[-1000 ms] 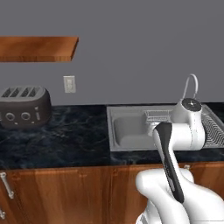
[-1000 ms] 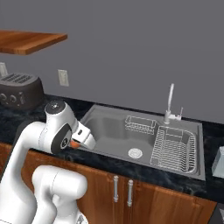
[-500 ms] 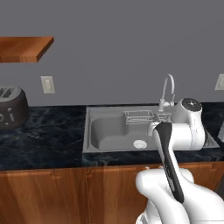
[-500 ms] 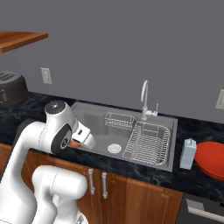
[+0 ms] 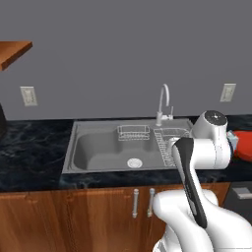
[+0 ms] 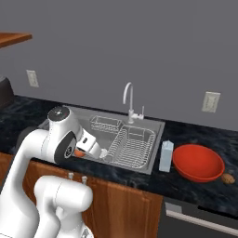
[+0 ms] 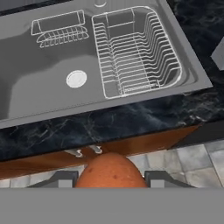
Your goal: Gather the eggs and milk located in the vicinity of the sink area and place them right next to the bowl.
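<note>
The base has driven rightward along the counter (image 6: 139,176), so the sink (image 6: 111,135) now lies ahead of the pincer (image 7: 111,179), and the milk (image 6: 166,156) and glossy red bowl (image 6: 198,162) lie off to its right. The pincer is clenched on a smooth brown-orange egg (image 7: 111,171), tucked close, probably for carrying to the bowl.

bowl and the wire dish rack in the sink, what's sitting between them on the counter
In the right base view the milk carton stands upright on the dark counter between the red bowl and the dish rack, just past the sink's right rim.
</note>
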